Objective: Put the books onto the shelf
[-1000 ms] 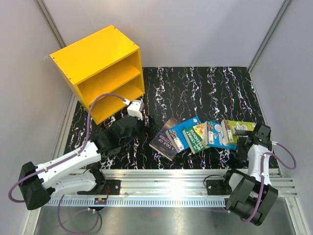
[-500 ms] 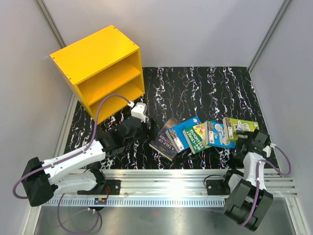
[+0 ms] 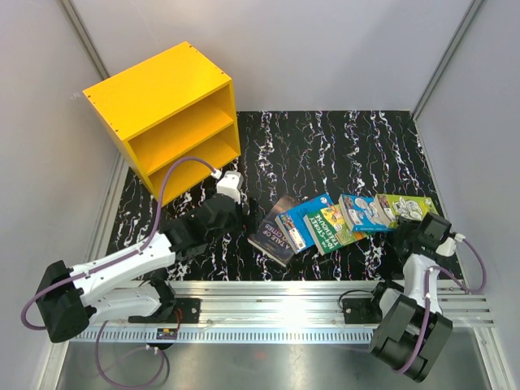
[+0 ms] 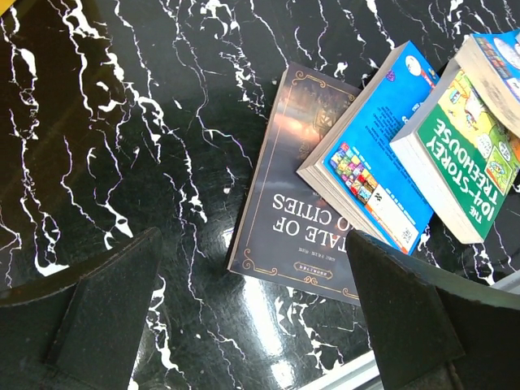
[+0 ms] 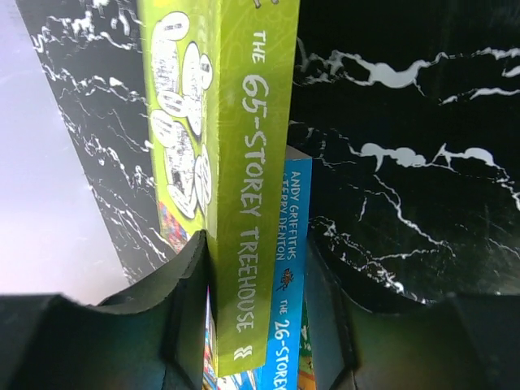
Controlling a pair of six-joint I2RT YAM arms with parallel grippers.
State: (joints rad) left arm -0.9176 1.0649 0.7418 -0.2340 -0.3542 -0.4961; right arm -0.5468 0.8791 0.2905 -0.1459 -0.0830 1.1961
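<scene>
Several books lie in an overlapping row on the black marbled table. They are a dark book (image 3: 272, 231), a blue one (image 3: 302, 219), a green one (image 3: 329, 227), another blue one (image 3: 363, 213) and a lime-green one (image 3: 406, 207). My right gripper (image 5: 256, 268) is shut on the spines of the lime-green book (image 5: 244, 146) and the blue book (image 5: 292, 244) beside it, both still lying about flat. My left gripper (image 4: 260, 325) hangs open just left of the dark book (image 4: 301, 195), with nothing between its jaws. The yellow shelf (image 3: 162, 106) stands at the far left with its open front facing the table.
Grey walls close in the table on both sides and at the back. A metal rail (image 3: 268, 292) runs along the near edge and carries both arm bases. The left arm's purple cable (image 3: 175, 166) loops up in front of the shelf.
My right gripper has closed on the lime-green and blue books, and they have shifted a little, still lying about flat. The left arm moved slightly towards the dark book, then held still.
</scene>
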